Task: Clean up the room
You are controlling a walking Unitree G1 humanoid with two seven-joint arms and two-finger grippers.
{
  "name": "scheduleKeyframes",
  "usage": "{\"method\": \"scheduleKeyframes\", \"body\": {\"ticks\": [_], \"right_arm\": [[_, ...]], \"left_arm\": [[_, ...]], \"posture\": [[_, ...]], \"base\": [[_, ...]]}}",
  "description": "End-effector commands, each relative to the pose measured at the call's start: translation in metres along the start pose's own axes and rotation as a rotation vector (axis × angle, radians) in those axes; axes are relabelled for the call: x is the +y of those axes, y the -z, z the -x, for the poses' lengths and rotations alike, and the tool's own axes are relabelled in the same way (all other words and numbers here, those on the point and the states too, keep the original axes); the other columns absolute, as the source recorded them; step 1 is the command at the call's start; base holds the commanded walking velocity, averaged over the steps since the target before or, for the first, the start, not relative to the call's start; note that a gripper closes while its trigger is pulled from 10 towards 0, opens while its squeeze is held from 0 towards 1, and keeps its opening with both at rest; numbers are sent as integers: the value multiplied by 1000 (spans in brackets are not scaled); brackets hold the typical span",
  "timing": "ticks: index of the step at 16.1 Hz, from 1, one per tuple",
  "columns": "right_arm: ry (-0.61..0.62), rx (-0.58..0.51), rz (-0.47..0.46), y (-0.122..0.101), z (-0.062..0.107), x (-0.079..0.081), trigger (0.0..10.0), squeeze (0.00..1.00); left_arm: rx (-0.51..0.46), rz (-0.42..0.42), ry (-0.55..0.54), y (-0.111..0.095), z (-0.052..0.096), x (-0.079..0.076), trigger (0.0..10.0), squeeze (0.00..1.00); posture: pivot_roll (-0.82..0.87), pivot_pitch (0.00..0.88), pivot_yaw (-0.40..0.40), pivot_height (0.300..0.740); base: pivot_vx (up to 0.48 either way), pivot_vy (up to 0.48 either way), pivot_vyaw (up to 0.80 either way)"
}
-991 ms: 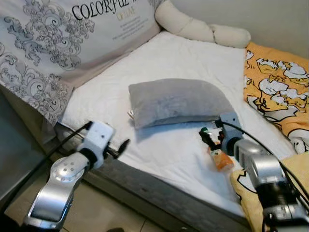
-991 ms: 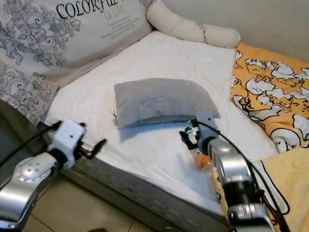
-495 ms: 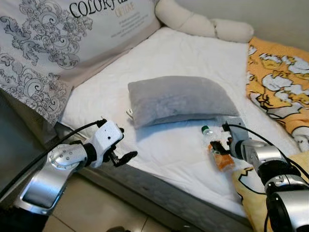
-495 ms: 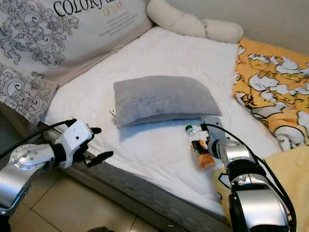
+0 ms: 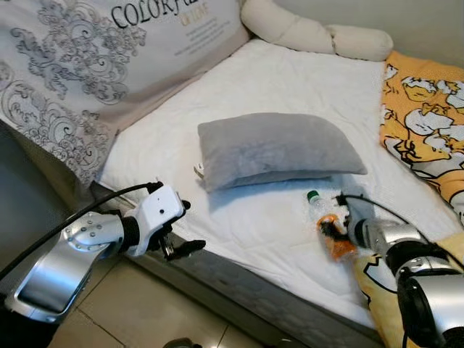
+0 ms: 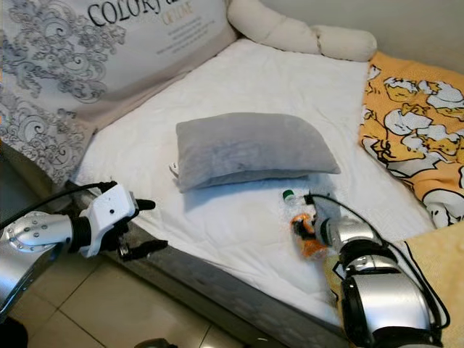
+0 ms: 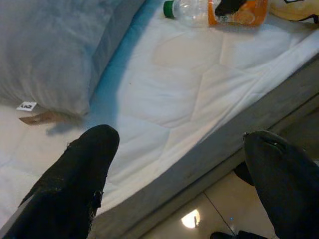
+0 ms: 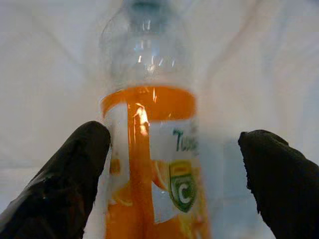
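A clear plastic bottle (image 5: 328,226) with an orange label and a green cap lies on the white mattress (image 5: 290,94) near its front right corner. My right gripper (image 8: 177,142) is open and low over it, one black finger on each side of the orange label (image 8: 149,149). From the head it appears at the bottle's near end (image 6: 303,230). My left gripper (image 5: 190,226) is open, hovering at the bed's front edge, left of the bottle and in front of a grey pillow (image 5: 275,148). The left wrist view catches the bottle (image 7: 219,10) far ahead.
A large patterned cushion (image 5: 94,65) leans at the back left and a cream bolster (image 5: 312,32) lies at the head. An orange printed blanket (image 5: 428,123) covers the right side, a yellow one (image 5: 377,283) the near right corner. Grey bed frame (image 5: 254,290) borders tiled floor (image 5: 130,312).
My right gripper has dropped and drawn back along the bottle, so its fingers now straddle the label. The left gripper turned at the bed edge. The camera shifted a little.
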State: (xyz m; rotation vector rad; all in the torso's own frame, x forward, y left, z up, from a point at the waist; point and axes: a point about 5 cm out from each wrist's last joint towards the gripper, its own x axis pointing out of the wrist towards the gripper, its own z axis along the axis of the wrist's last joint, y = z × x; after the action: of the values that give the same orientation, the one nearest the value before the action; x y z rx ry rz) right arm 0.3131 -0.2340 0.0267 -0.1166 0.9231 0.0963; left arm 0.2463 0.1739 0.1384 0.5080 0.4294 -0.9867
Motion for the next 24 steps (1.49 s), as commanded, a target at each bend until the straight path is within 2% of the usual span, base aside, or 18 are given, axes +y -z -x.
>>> {"method": "scheduleKeyframes", "body": {"ticks": [1, 2, 3, 4, 5, 6, 7, 8, 14, 17, 20, 21, 22, 23, 24], "right_arm": [[-4, 16, 6, 4, -1, 0, 10000, 0], [-12, 49, 2, 11, -2, 3, 9843, 0], [-2, 75, -16, 19, -3, 4, 8588, 0], [2, 79, -23, 21, -4, 4, 8353, 0], [6, 85, -35, 24, -4, 4, 6039, 0], [5, 88, -36, 25, -4, 4, 4667, 0], [4, 89, -37, 25, -5, 5, 1765, 0], [2, 88, -45, 25, -5, 5, 0, 0], [3, 58, -90, 21, -5, 5, 0, 0], [-9, -21, -246, 17, -2, -2, 0, 0], [-45, -59, -294, 23, 0, -10, 0, 0], [-29, -138, -444, 21, 12, -31, 0, 0], [-12, -181, -472, 22, 21, -41, 0, 0], [3, -209, -485, 21, 26, -44, 0, 0], [110, -323, -531, 15, 40, -54, 0, 0]], "left_arm": [[1, -1, 20, -1, 1, -3, 10000, 0], [2, 5, 35, -1, 0, -5, 10000, 0], [5, 9, 48, -2, -1, -7, 10000, 0], [7, 9, 50, -1, -1, -8, 10000, 0], [10, 10, 51, -1, -1, -9, 10000, 0], [12, 12, 50, -1, -1, -9, 10000, 0], [14, 14, 47, -1, 0, -9, 10000, 0], [15, 17, 44, -1, 0, -8, 10000, 0], [14, 37, 69, 0, 0, -11, 10000, 0], [-9, 100, 26, 5, -2, -15, 10000, 0], [-39, 163, -8, 9, -2, -22, 10000, 0], [-87, 233, -62, 9, -1, -26, 10000, 0], [-110, 266, -94, 8, 1, -27, 10000, 0], [-119, 279, -110, 8, 1, -27, 10000, 0], [-149, 311, -169, 7, 4, -26, 10000, 0]], "posture": [[62, 0, 0, 740], [64, 0, -4, 740], [65, 0, -5, 740], [67, 0, -10, 740], [69, 0, -11, 740], [69, 0, -11, 740], [70, 0, -14, 740], [70, 0, -13, 740], [58, 0, -13, 740], [38, 0, -16, 740], [12, 0, -12, 740], [-7, 0, -14, 740], [-15, 0, -13, 740], [-18, 0, -11, 740], [-35, 0, 0, 740]], "base": [[0, 0, 0], [0, 0, 0], [0, 0, 0], [0, 0, 0], [0, 0, 0], [0, 0, 0], [0, 0, 0], [0, 0, 0], [0, 0, 0], [0, 0, 0], [0, 0, 0], [0, 0, 0], [0, 0, 0], [0, 0, 0], [0, 0, 0]]}}
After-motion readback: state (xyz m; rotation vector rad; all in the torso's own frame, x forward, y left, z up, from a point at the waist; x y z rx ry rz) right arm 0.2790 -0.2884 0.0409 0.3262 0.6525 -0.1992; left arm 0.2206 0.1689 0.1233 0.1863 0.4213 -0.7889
